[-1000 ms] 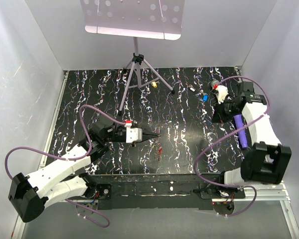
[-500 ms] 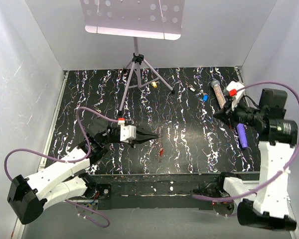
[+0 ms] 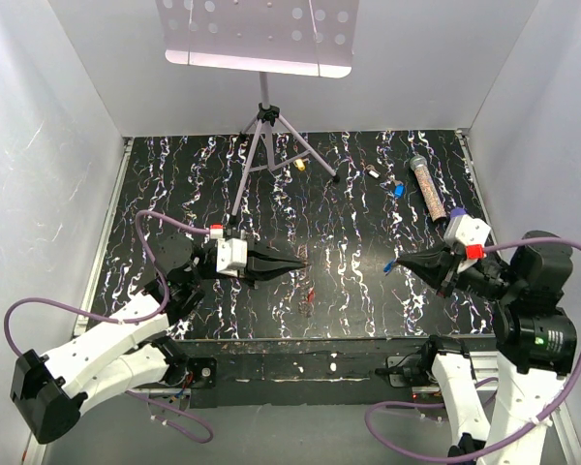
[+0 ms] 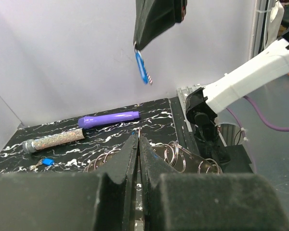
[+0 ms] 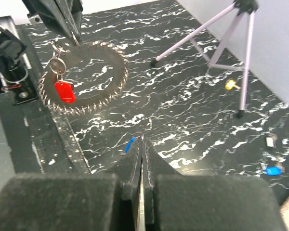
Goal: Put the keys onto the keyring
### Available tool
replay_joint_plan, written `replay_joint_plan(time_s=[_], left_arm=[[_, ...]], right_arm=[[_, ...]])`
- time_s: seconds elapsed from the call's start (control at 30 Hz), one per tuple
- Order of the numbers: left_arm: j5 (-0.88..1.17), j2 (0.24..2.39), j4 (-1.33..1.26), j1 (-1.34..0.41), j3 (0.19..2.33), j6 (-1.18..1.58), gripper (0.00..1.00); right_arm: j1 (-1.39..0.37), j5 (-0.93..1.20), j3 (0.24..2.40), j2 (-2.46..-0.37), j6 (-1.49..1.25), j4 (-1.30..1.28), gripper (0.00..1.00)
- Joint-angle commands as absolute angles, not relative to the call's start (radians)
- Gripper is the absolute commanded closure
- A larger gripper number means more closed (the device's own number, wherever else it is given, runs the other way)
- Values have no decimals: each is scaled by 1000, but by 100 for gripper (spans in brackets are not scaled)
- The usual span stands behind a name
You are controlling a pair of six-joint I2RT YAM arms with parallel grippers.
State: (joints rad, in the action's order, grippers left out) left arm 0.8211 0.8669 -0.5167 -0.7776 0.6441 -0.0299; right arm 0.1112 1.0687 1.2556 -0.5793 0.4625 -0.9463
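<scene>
keyring (image 5: 78,110) is mid-worktop (image 3: 203,174) by the near edge, red key (image 5: 65,91) hanging on it. left tool (image 3: 297,263) is clamped on its rim. right tool (image 3: 398,263) is pinched narrow on a blue key (image 4: 142,67), held off the surface just right of the ring. yellow key (image 3: 299,166) and second blue key (image 3: 398,191) lie loose by the far edge.

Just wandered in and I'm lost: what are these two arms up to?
The left gripper pinches a keyring that already carries a red key. The right gripper holds a blue key in the air, apart from the ring, seemingly to thread it on next. A second blue key and a yellow key lie farther back on the table.
</scene>
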Motion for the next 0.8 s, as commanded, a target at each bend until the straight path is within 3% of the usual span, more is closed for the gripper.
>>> replay_joint_plan(time_s=[0.0, 0.77], left_arm=[[819, 871, -598, -781, 686, 54, 100], [939, 1126, -750, -781, 847, 100, 100]], right_arm=[[117, 1178, 1174, -569, 436, -902, 99], [115, 1258, 1117, -542, 707, -1025, 99]])
